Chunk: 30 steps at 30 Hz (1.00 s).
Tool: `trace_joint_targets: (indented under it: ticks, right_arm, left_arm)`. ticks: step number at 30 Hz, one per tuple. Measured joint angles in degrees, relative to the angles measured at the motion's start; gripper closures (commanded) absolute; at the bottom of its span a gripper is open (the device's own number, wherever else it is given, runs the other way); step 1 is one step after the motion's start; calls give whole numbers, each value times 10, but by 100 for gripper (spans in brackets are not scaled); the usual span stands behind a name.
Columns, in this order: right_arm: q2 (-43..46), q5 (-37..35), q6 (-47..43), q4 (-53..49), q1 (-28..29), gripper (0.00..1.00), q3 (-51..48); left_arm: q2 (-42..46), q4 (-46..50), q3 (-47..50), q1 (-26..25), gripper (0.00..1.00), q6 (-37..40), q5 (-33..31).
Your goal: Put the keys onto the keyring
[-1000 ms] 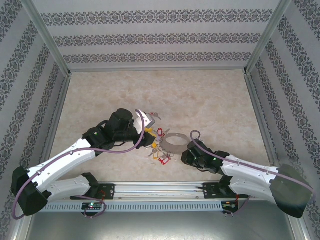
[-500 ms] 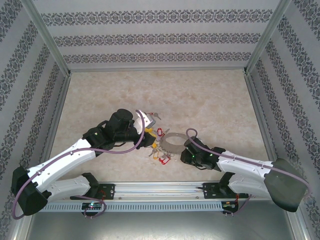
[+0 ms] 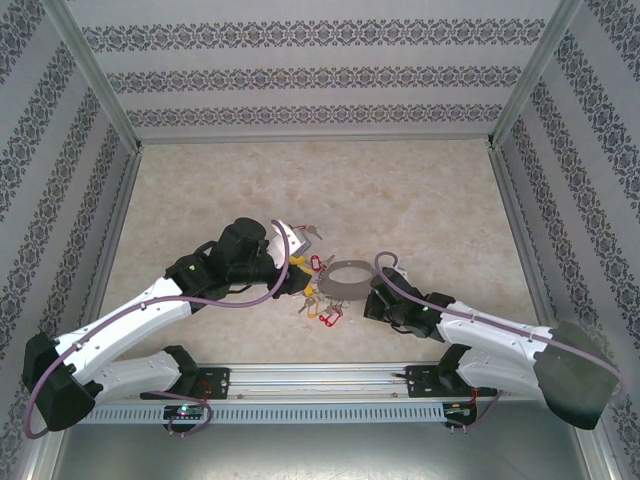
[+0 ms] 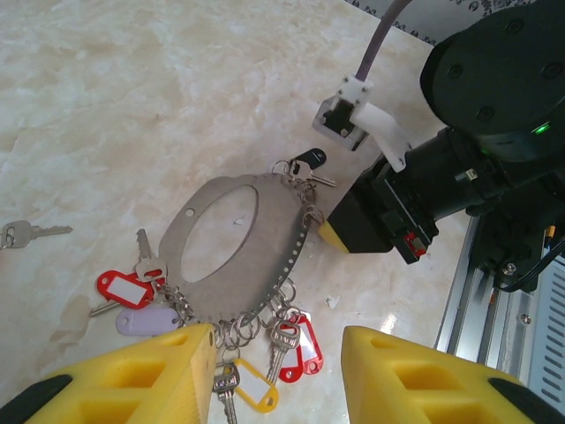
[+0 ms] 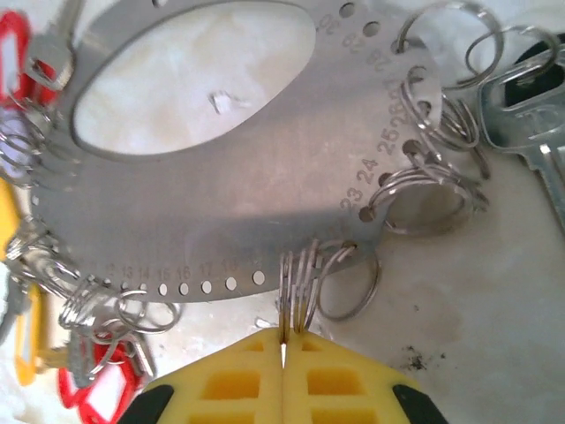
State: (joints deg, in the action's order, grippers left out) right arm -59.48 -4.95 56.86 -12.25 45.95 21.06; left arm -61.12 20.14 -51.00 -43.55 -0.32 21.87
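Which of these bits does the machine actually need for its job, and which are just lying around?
Needed: keyring; tagged keys hanging on it; loose key lying apart, probably; split rings pinched by the right gripper; open left gripper.
Just there: marbled table; patterned walls; metal rail.

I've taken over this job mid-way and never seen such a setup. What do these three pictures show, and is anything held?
Two robot arms are bolted at the near edge of a table. The overhead picture looks down from behind them: left arm on the left, right arm on the right. The other two pictures come from a camera on each wrist; the yellow blocks at the bottom are that arm's own claw. On the table is the keyring, a flat grey plate with an oval hole, hung with tagged keys; one loose key lies apart. The left claw is open near the keys, holding nothing. The right claw is shut, pinching small rings at the plate's edge.
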Motion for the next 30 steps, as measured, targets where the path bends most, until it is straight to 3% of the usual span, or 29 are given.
trace_joint_targets:
  ticks: [13, 17, 23, 30]
  right_arm:
    - [73, -31, -18, -74, -21, 97, 1]
    - [29, -20, -40, -78, -31, 100, 6]
    - [-105, 26, -106, -91, -30, 100, 78]
    - [-136, 40, -141, -104, -18, 77, 105]
  left_arm:
    - [0, 0, 0, -4, 58, 0, 2]
    - [0, 0, 0, -4, 58, 0, 2]
    - [0, 0, 0, -4, 58, 0, 2]
    - [0, 0, 0, -4, 58, 0, 2]
